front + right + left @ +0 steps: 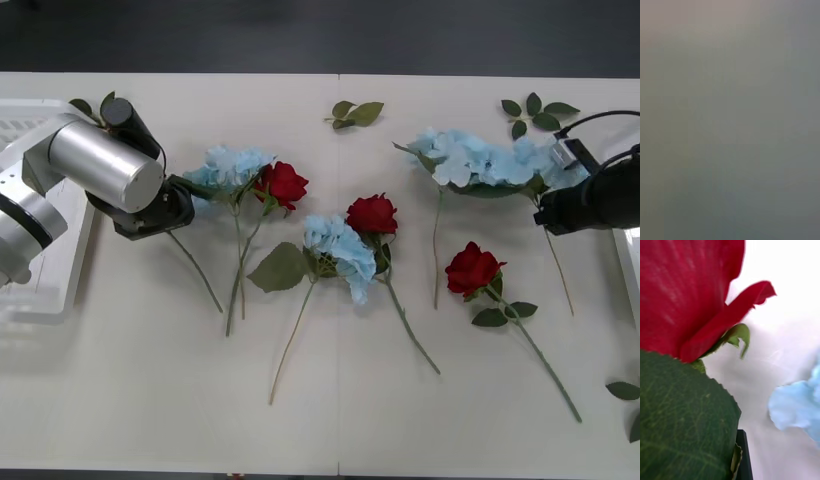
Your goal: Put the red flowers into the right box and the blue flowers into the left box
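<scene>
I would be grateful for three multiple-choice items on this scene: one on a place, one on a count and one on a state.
1. The left pincer is beside: A the leftmost blue hydrangea; B the right tray; C the loose leaves.
2. Count of red roses on the table: A two; B four; C five.
3. The roses: A stand in a vase; B lie flat on the table; C lie in the ribbed tray.
Answers: 1 A, it sits by that bloom, while the right pincer is at the far-right hydrangeas; 2 B, four red blooms show; 3 B, their stems rest along the tabletop.
</scene>
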Tool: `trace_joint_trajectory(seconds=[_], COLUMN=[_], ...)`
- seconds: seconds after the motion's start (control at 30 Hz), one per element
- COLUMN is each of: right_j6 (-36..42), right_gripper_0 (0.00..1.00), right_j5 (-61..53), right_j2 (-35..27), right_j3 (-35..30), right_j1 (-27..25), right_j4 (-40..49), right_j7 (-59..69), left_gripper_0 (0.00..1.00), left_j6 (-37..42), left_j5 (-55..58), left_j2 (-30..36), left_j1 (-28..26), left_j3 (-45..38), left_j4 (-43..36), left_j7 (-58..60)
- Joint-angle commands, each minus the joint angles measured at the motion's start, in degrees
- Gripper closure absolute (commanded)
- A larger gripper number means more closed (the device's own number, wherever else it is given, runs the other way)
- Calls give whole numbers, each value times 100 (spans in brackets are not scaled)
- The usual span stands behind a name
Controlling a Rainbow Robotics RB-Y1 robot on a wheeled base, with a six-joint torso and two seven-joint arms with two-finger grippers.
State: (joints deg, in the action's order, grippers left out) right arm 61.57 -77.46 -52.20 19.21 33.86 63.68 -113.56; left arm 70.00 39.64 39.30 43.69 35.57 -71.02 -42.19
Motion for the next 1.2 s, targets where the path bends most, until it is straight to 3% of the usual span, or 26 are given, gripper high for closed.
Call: trace_joint_trajectory(seconds=[0.03, 0.23, 0.47, 0.73, 1.0, 1.2], right_j6=[294, 742, 1015, 936, 953, 953], right_gripper_0=[100, 100, 100, 100, 100, 100], right_j5=[-1711, -3891, -5473, -7011, -7081, -6070], right_j2=[-546, -757, -739, -370, -352, -475], right_j3=[-40, -40, 56, 91, 91, 91], right_j1=[182, 182, 138, -73, -90, -90], right_j4=[56, 56, 171, 584, 505, 21], right_j7=[-993, -2135, -3339, -4144, -4144, -3893], left_gripper_0=[100, 100, 100, 100, 100, 100], left_j6=[374, 902, 1200, 1341, 1341, 1332], left_j5=[-44, -44, 580, 1732, 3331, 4878], left_j2=[385, 534, 596, 596, 605, 605], left_j1=[8, -607, -1319, -1785, -2083, -2145], left_j3=[-533, -1790, -3100, -4119, -4480, -4532], left_j4=[-624, -1661, -2795, -2944, -2944, -2944], left_j7=[-544, -1678, -3269, -4508, -5378, -6539])
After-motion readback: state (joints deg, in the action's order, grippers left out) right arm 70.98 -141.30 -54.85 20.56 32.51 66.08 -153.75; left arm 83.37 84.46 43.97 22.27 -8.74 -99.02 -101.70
